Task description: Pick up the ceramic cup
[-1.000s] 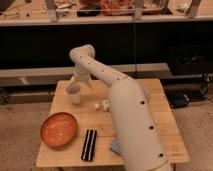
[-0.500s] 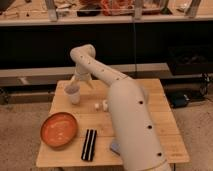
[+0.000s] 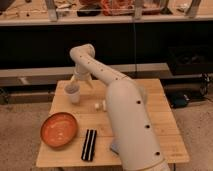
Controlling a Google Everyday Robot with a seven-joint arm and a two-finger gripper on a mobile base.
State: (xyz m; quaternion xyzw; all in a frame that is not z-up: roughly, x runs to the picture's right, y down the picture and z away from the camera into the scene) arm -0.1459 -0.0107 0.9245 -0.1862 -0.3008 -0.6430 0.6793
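The pale wooden counter (image 3: pixel 166 120) stands before dark shelving. Nearest lie an orange bowl (image 3: pixel 59 130) and a black ridged bar (image 3: pixel 89 144), with a tiny white cube (image 3: pixel 96 105) beyond. At the far left the ceramic cup (image 3: pixel 73 95) stands upright. The hand (image 3: pixel 77 86) hangs right at its rim, but it is open and does not grip.

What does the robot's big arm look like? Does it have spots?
The arm is a fat, smooth, cream-white tube with rounded joints, getting thinner towards its end. Yes, small dark round dots run along it. No loose cables show. Its pale hand sits over the far part of the light wooden table, right by the small off-white ceramic cup.
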